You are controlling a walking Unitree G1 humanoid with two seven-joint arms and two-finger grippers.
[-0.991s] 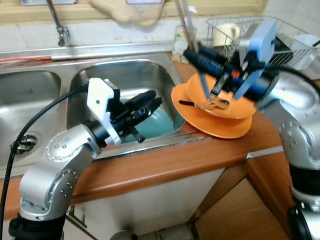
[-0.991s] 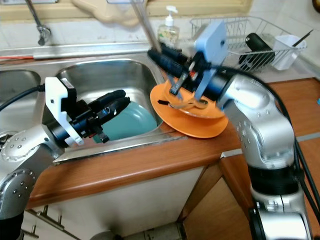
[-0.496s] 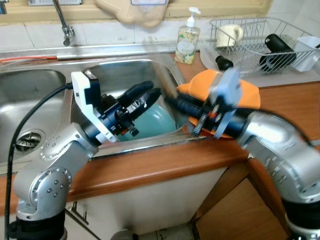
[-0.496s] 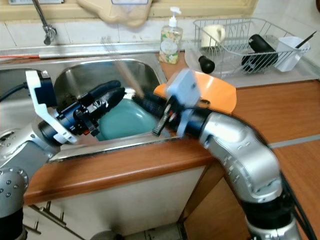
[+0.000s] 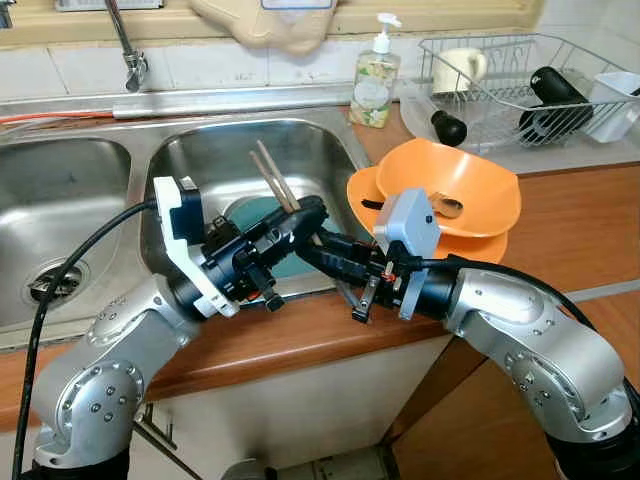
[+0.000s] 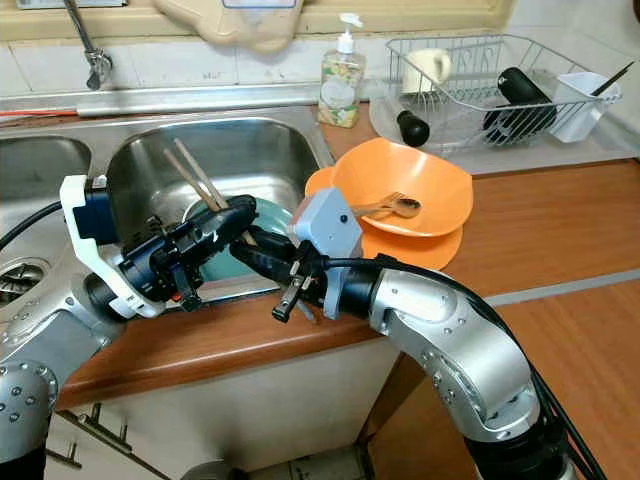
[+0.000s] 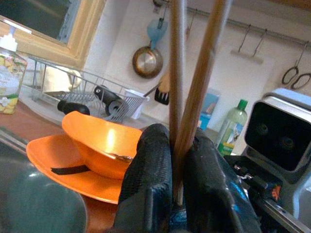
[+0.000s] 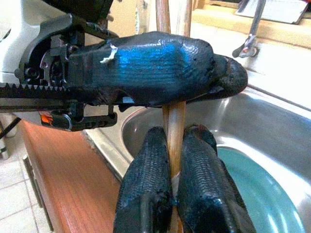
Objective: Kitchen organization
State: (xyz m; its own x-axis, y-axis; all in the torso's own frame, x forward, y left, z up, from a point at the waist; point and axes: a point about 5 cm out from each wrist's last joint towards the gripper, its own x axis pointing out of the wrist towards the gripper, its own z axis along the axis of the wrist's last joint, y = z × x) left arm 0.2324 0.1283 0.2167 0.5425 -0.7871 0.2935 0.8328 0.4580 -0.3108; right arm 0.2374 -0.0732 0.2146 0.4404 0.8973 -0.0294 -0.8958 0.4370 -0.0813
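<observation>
A pair of wooden chopsticks (image 5: pixel 272 177) slants up over the front rim of the right sink basin (image 5: pixel 215 150). My left gripper (image 5: pixel 308 212) is shut on the chopsticks (image 7: pixel 178 73). My right gripper (image 5: pixel 320 244), coming from the counter side, is shut on the same chopsticks (image 8: pixel 176 128) just below it. The two grippers cross, almost touching. A teal plate (image 6: pixel 272 216) lies in the basin under them. On the counter an orange bowl (image 5: pixel 450 180) holding a metal utensil (image 5: pixel 447 206) sits on an orange plate (image 5: pixel 482 246).
A wire dish rack (image 5: pixel 520 85) with a cup and dark items stands at the back right, with a soap bottle (image 5: pixel 375 75) beside it. The faucet (image 5: pixel 125 50) is at the back left. The left basin with its drain (image 5: pixel 45 285) lies to the left. The wooden counter (image 5: pixel 590 220) stretches right.
My right gripper swung the chopsticks from above the orange dishes leftward and down to the sink's front rim. My left gripper now clamps them too.
</observation>
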